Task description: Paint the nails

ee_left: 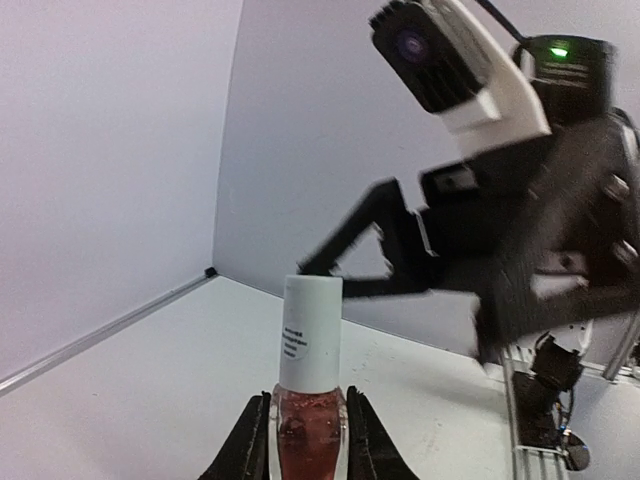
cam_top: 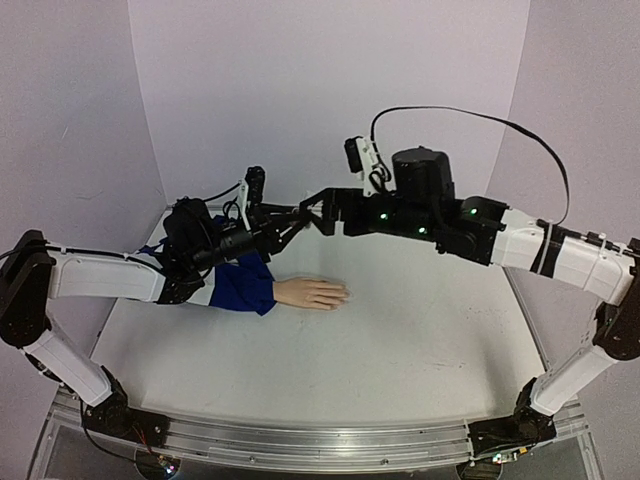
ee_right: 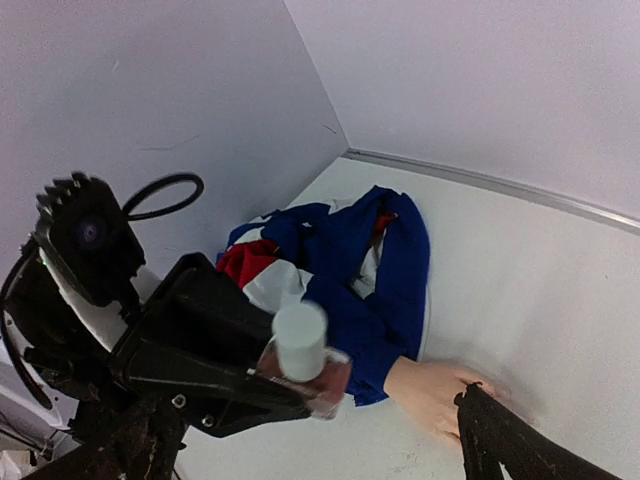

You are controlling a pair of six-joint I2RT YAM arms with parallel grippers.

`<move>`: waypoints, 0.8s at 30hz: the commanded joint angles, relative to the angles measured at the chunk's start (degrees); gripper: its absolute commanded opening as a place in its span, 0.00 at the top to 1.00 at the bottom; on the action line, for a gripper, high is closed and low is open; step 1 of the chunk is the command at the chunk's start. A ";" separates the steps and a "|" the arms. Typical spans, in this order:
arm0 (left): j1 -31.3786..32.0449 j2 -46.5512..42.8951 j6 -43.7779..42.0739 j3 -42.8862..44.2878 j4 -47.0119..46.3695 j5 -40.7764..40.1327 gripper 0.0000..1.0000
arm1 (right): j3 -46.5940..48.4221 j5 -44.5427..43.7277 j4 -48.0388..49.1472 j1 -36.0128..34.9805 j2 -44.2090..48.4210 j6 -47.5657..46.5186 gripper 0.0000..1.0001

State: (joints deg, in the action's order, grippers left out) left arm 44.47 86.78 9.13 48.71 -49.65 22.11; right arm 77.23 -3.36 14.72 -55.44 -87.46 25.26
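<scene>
A: Where are the nails (cam_top: 342,295)?
B: At the tips of the hand (cam_top: 310,293), lying flat, fingers pointing right; too small to make out.
A: And the pincers?
B: Both are above it, on the far side; the left pincer (ee_left: 308,410) pinches the bottle (ee_left: 310,445) upright; the right pincer (ee_left: 322,281) is spread by the cap (ee_left: 312,340).
A: Around them?
B: A pale surface (cam_top: 430,340); walls (cam_top: 300,80) close behind.

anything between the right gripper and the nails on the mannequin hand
Nothing visible. The nails lie uncovered on the table; the right gripper hangs open higher up, with the capped bottle in the left gripper off to one side.
</scene>
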 commanded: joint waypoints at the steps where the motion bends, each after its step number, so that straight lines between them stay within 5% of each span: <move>1: -0.08 -5.88 7.15 0.37 5.07 12.72 1.00 | -0.56 26.84 -0.32 7.82 6.18 -10.20 0.02; 7: -0.18 -7.74 12.62 2.07 6.61 31.21 1.00 | 0.24 53.22 4.98 11.67 3.59 -10.93 0.12; 12: -0.09 -6.54 17.12 4.70 6.73 38.00 1.00 | 0.07 65.02 15.19 11.54 0.36 -4.95 0.27; 24: -0.08 -5.48 19.70 7.53 6.75 39.60 1.00 | -0.09 66.57 18.71 10.06 -2.09 -5.02 0.49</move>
State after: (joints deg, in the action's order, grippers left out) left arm 44.45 81.12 27.35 53.01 -41.43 59.83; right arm 76.71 60.58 27.59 -45.04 -89.60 20.23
